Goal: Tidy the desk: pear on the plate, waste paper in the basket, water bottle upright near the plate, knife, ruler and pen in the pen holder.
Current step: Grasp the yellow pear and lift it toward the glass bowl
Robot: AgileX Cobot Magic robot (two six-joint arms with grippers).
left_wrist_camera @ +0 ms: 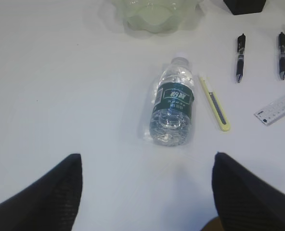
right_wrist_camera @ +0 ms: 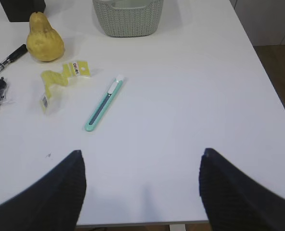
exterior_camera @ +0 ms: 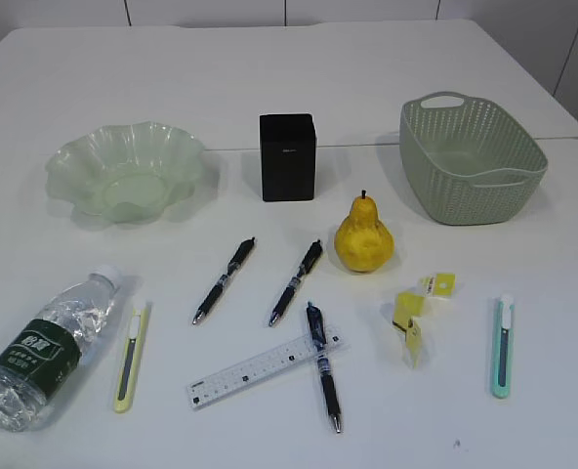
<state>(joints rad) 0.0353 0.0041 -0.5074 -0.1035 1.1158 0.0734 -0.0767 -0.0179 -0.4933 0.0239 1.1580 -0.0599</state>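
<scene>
Pear (exterior_camera: pixel 364 235) is sitting upright on the desk (exterior_camera: pixel 113 88), just in front of and right of the pen holder (exterior_camera: pixel 288 156), left of the basket (exterior_camera: pixel 472 156). Plate (exterior_camera: pixel 127 168) is sitting far left at the back, well apart from the pear. Waste paper (exterior_camera: pixel 413 309) is lying in scraps just right-front of the pear. Water bottle (left_wrist_camera: pixel 173 108) is lying on its side at the front left, cap pointing toward the plate. Yellow knife (left_wrist_camera: pixel 214 102) is lying just beside the bottle, at an angle to it. Ruler (exterior_camera: pixel 265 366) is lying slanted at centre front, with one pen (exterior_camera: pixel 323 365) crossing over its right end; two more pens (exterior_camera: pixel 225 279) are lying slanted between ruler and holder. Teal knife (right_wrist_camera: pixel 104 103) is lying alone at right front.

Open room: wide bare desk behind the holder, bare stretch left of the bottle, and a big bare patch right of the teal knife out to the desk's right edge, floor showing beyond it.

Left gripper (left_wrist_camera: pixel 145 192) is hovering above the desk with jaws standing wide, nothing between them; bottle is lying ahead of it, apart. Right gripper (right_wrist_camera: pixel 141 190) is hovering near the front edge, jaws wide, empty; teal knife is lying ahead and left, pear farther off to the upper left.
</scene>
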